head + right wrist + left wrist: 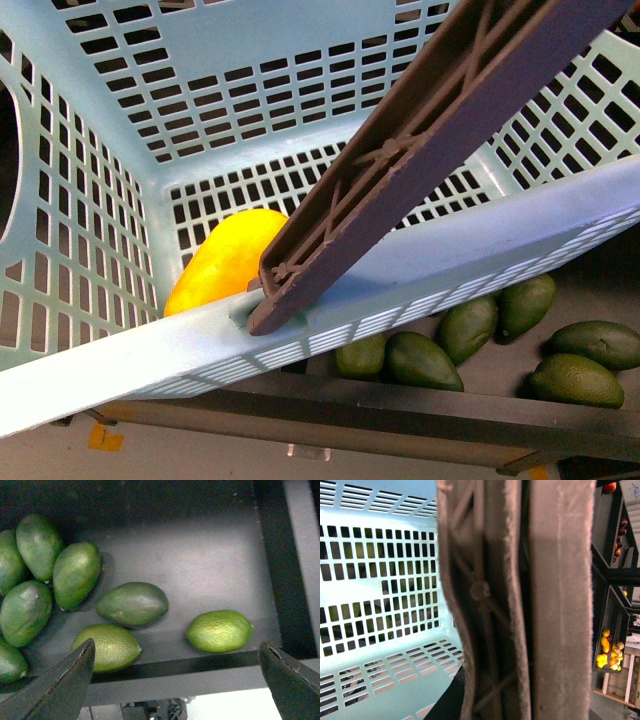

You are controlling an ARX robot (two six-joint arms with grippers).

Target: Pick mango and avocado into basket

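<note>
Front view: the mango [225, 262] already lies on the slotted floor of the basket [450, 270], against the near wall. The basket sits tilted, with its brown handle [440, 130] swung across the opening. This suggests it is being carried by that handle and presented just above the fruit.

Left wrist view: the handle fills the frame at very close range. You cannot see the left end effector's fingers, so you cannot tell whether it is clamped on the handle.

Right wrist view: the right end effector [176, 646] hangs over a dark tray [200, 555] of avocados with its fingers spread wide and nothing between them. One pale green avocado [220, 631] lies apart from the others, while the rest crowd together toward one end. That isolation probably makes it the cleanest pick, since the fingers can straddle it without nudging a neighbour. The mango half of the task looks complete, and the avocado is not yet grasped.
</note>
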